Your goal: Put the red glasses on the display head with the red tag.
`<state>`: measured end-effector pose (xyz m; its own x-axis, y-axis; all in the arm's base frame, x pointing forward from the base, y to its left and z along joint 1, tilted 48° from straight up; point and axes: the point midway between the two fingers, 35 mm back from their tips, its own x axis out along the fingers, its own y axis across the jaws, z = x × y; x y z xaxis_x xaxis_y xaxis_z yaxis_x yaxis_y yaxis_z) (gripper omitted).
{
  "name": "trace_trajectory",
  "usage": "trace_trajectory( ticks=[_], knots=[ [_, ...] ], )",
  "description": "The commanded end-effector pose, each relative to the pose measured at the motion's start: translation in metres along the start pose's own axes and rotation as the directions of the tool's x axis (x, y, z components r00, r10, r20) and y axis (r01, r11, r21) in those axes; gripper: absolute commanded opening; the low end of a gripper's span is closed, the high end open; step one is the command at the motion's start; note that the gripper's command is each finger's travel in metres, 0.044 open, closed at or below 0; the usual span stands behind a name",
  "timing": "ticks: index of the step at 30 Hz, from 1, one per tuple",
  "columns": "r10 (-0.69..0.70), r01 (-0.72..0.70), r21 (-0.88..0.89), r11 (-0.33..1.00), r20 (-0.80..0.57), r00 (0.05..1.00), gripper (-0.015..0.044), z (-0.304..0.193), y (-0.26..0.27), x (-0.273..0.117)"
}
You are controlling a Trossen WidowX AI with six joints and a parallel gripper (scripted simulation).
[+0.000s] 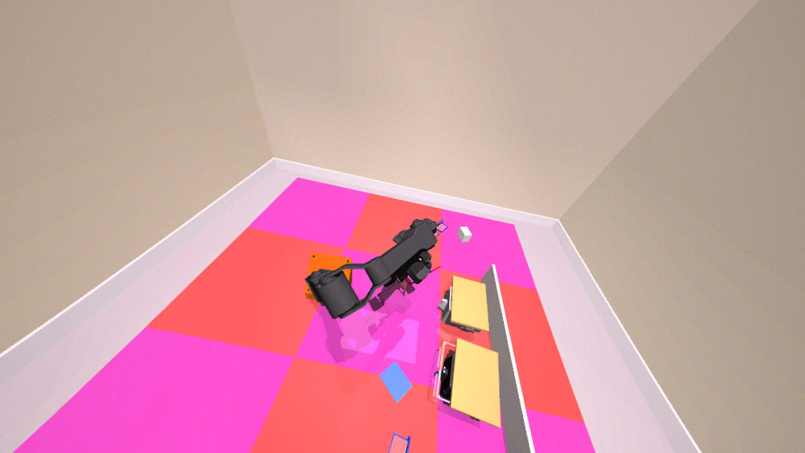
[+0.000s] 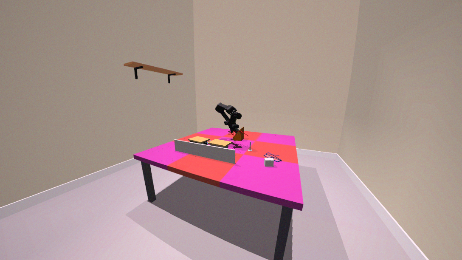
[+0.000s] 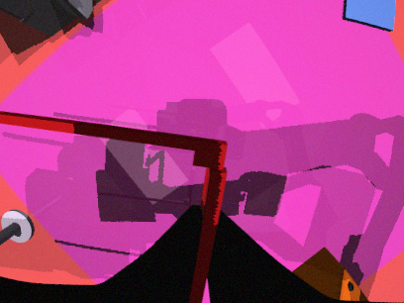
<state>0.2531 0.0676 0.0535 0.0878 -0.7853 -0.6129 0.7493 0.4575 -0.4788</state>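
Pinched near one corner in end effector (image 1: 402, 280) (image 2: 233, 130) (image 3: 210, 213): red glasses (image 1: 406, 285) (image 2: 246, 134) (image 3: 149, 136), held above desk (image 1: 202, 281) (image 2: 258, 181) (image 3: 163, 59). To right, toward right edge in top view: display heads (image 1: 470, 304) (image 2: 220, 142) (image 3: 54, 15); red tag not made out.

low wall (image 1: 509, 360) (image 2: 204, 151): blocks behind yellow boards (image 1: 475, 380) (image 2: 198, 139) | post (image 2: 249, 146) (image 3: 17, 226): upright, near | gap: between boards, narrow

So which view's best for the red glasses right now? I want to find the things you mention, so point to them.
Wrist. It shows the red glasses (image 1: 405, 285) (image 2: 243, 131) (image 3: 139, 135) large, one corner of the frame and part of a bar, at the shut gripper (image 3: 204, 215). Top: small red pieces, partly hidden by the arm. Exterior: thin, tiny red lines beside the orange base.
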Motion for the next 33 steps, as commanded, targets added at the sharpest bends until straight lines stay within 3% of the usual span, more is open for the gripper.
trace_trajectory(
  ticks=[1,9,17,33],
  knots=[
    [-0.006,0.010,0.182,0.983,-0.027,1.000,0.0000,0.001,-0.006,0.004],
    [-0.007,0.036,0.479,0.877,-0.063,0.998,0.0000,0.006,-0.015,0.008],
    [-0.006,0.076,0.727,0.683,-0.099,0.995,0.0000,0.009,-0.023,0.012],
    [0.036,0.010,0.771,0.637,-0.043,0.998,0.0000,0.007,-0.022,0.025]
  ],
)
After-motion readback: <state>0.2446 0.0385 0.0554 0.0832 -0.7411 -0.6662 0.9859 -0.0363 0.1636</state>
